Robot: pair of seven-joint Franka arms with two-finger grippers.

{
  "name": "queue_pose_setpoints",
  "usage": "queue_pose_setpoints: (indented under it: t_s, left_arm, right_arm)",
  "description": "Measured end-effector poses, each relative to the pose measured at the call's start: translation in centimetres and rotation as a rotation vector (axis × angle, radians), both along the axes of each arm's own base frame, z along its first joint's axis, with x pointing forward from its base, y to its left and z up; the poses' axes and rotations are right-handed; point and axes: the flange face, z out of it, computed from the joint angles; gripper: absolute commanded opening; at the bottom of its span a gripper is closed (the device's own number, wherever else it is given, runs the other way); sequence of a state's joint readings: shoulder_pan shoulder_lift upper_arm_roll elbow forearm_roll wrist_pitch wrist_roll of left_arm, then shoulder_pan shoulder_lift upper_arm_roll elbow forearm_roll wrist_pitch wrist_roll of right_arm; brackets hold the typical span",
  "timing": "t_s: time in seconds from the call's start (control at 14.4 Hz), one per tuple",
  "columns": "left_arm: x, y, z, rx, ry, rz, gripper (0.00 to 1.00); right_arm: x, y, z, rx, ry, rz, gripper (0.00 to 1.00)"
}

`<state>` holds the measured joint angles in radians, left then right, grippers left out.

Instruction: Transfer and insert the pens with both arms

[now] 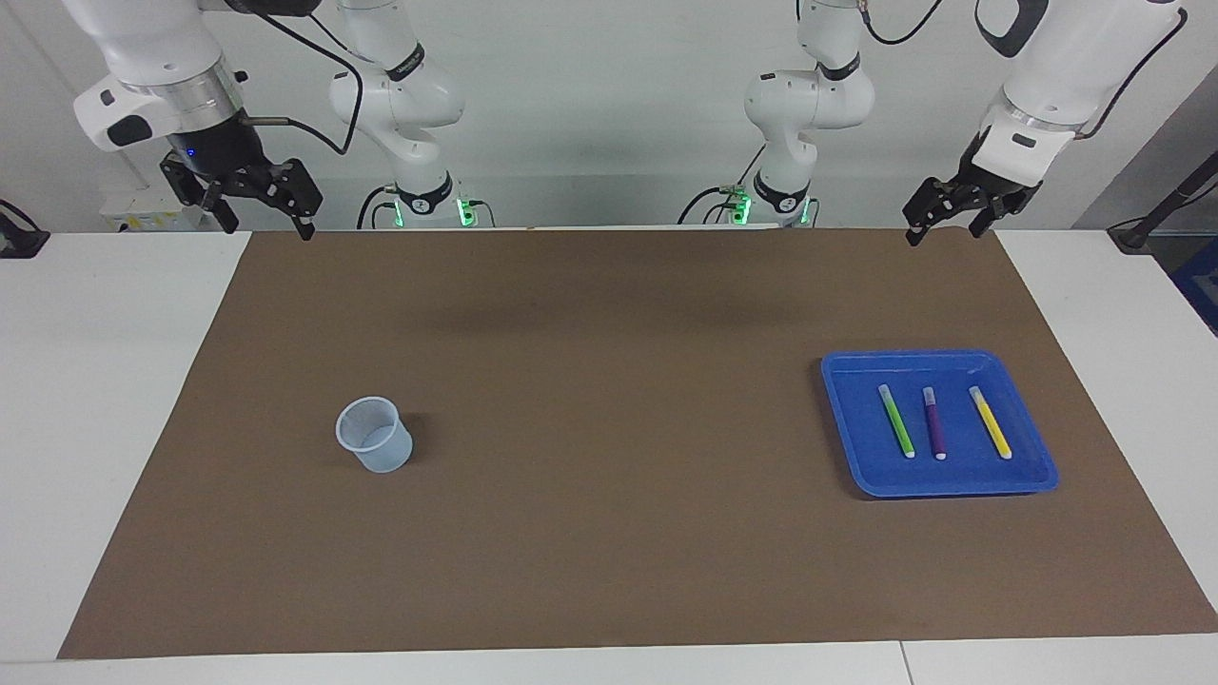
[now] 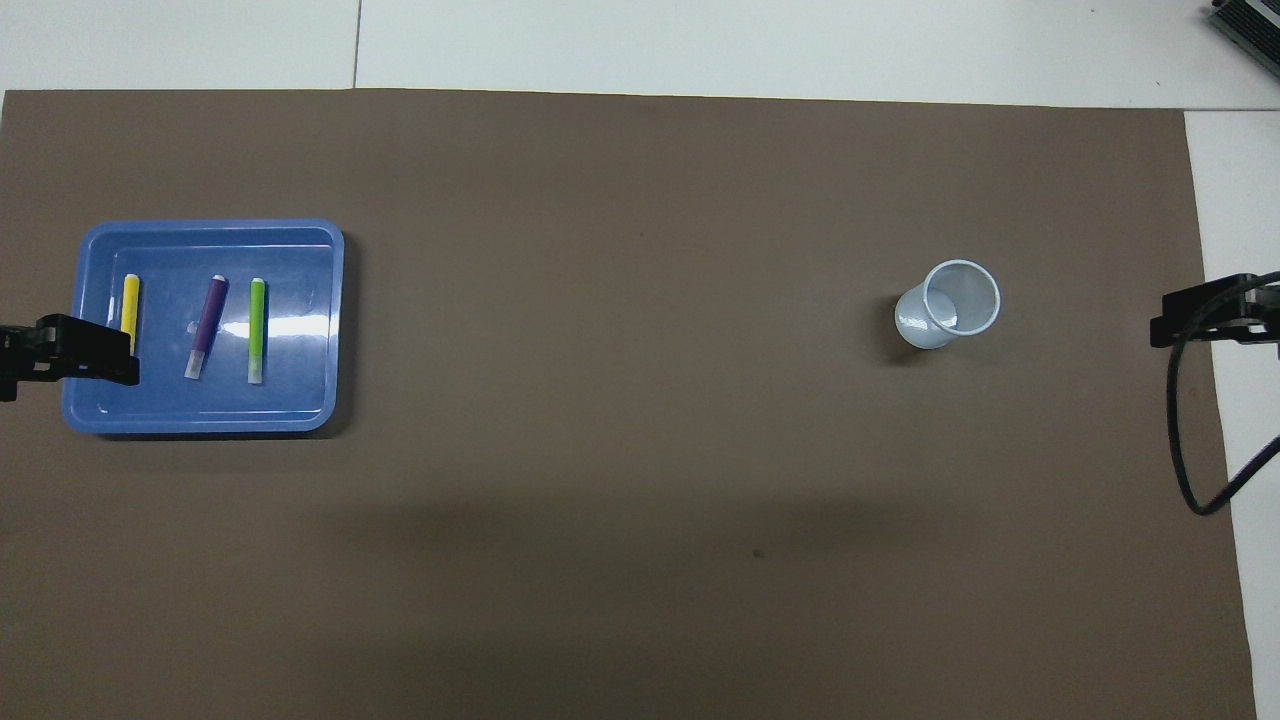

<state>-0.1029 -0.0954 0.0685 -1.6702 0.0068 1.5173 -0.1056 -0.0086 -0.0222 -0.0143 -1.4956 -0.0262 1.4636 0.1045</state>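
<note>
Three pens lie side by side in a blue tray (image 1: 937, 358) toward the left arm's end of the table: green (image 1: 895, 420), purple (image 1: 934, 422) and yellow (image 1: 990, 421). In the overhead view the same three show as yellow (image 2: 130, 303), purple (image 2: 207, 325) and green (image 2: 257, 330) in the tray (image 2: 210, 227). My left gripper (image 1: 944, 231) hangs open in the air over the tray's outer edge, holding nothing. One of its fingers (image 2: 90, 348) covers part of the yellow pen from above. My right gripper (image 1: 268, 226) hangs open and bare at the other end.
A pale translucent cup (image 1: 374, 434) (image 2: 950, 305) stands upright on the brown mat (image 1: 609, 533) toward the right arm's end. White table surface borders the mat. A black cable (image 2: 1185, 440) loops by the right gripper.
</note>
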Motion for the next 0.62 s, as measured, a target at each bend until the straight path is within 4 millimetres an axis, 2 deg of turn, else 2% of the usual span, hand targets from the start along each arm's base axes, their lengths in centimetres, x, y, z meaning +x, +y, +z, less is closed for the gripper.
queue_pose_setpoints:
  t_s: [0.42, 0.62]
  left_arm:
    - [0.00, 0.02, 0.00, 0.000, 0.000, 0.000, 1.00]
    - [0.26, 0.66, -0.01, -0.002, -0.021, 0.013, 1.00]
  right_arm:
    - [0.00, -0.01, -0.04, 0.000, 0.001, 0.000, 1.00]
    - [0.01, -0.01, -0.11, 0.000, 0.002, 0.000, 1.00]
